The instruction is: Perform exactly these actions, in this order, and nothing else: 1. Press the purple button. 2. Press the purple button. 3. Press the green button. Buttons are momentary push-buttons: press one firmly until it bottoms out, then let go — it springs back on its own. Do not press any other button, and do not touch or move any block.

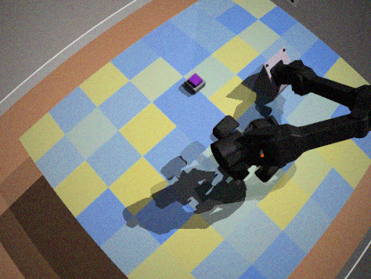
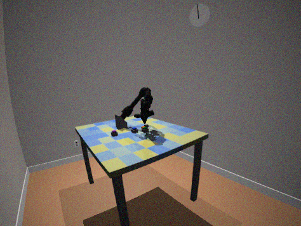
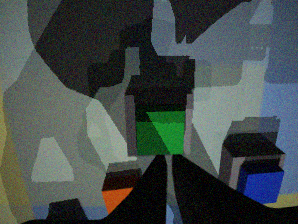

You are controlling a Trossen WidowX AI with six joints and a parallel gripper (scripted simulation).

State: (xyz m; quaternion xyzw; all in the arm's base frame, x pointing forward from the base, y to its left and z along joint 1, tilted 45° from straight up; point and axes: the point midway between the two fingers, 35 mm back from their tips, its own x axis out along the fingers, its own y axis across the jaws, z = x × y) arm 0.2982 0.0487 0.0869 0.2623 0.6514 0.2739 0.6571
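Note:
The green button (image 3: 161, 132) (image 2: 145, 127) sits in its dark housing straight ahead of my fingertips in the wrist view. My gripper (image 3: 167, 162) (image 2: 144, 122) is shut on nothing and points down a little above it. In the top view the arm and gripper body (image 1: 234, 157) cover the green button. The purple button (image 1: 195, 81) (image 2: 114, 132) stands apart, far from the gripper, towards the table's other side.
A blue button (image 3: 260, 182) (image 2: 134, 129) stands to the right of the green one and an orange block (image 3: 117, 194) to its lower left in the wrist view. The arm's base plate (image 1: 279, 59) is at the table's far edge.

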